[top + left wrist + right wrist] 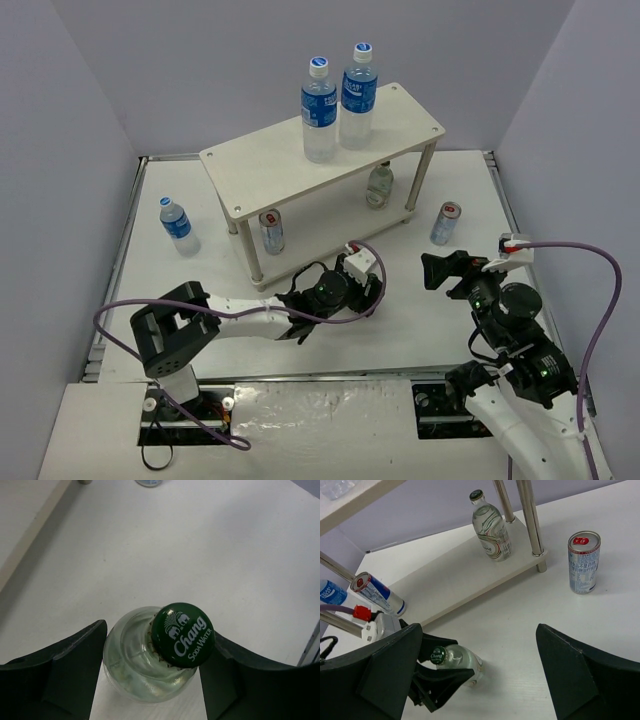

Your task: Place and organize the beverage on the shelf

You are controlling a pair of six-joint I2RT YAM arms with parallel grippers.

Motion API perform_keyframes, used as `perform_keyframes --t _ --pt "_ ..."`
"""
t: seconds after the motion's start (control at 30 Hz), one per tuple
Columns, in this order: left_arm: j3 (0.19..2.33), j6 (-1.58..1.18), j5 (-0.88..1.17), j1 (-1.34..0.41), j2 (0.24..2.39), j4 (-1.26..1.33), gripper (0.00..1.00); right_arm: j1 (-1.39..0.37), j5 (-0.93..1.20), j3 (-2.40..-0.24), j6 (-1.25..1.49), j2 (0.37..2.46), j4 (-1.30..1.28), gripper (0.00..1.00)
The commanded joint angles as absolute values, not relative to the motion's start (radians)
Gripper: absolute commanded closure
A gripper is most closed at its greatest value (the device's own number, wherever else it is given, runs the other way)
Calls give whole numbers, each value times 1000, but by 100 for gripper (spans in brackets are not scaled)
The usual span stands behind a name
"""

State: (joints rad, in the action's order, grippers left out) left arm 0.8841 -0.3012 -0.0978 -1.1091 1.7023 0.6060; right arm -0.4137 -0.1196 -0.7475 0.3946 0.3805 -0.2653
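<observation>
My left gripper [362, 295] is shut on a small clear glass bottle [145, 670] with a green cap [438, 655]. The bottle tilts in front of the shelf [270, 165], its base low by the table. Two tall blue-labelled bottles [319, 112] [358, 95] stand on the top board. On the lower board [460, 580] are another small glass bottle [491, 527] and a silver can [271, 231]. My right gripper [440, 270] hangs open to the right of the held bottle, with nothing between its fingers [395, 670].
A second silver can [446, 223] stands on the table right of the shelf, ahead of my right gripper. A short blue-labelled water bottle [178, 226] stands left of the shelf. Grey walls close in the table on three sides. A purple cable [590, 330] loops by the right arm.
</observation>
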Motion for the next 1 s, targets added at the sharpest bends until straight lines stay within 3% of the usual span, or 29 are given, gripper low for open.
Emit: perform_keyframes --t 0.0,0.03,0.13,0.33,0.4,0.43,0.47,0.67,0.87,0.97 --pt "861 -298 -143 -1077 1667 594 62 -420 -72 -732 408 394 -195 8" --pt "859 -299 -137 -1075 1664 592 49 -420 -74 -732 416 397 -192 9" --pt "851 -302 -138 -1075 1651 592 28 -420 -77 -730 417 405 -187 9" --pt "851 -310 -117 -1075 1589 549 15 -420 -46 -704 422 425 -161 9" --pt "854 -318 -95 -1075 1566 514 8 -422 -29 -700 416 428 -147 9" --pt "867 -321 -89 -1077 1539 496 1 -420 -11 -689 416 422 -140 9" --pt "871 -330 -71 -1077 1522 476 6 -420 7 -681 414 417 -117 9" --pt "945 -374 -34 -1077 1324 252 6 -422 104 -568 436 431 48 12" --pt "1000 -409 -153 -1068 1108 -58 6 -466 111 -439 385 574 265 12" --pt "985 -416 -231 -1052 993 -155 6 -575 45 -388 377 626 374 12"
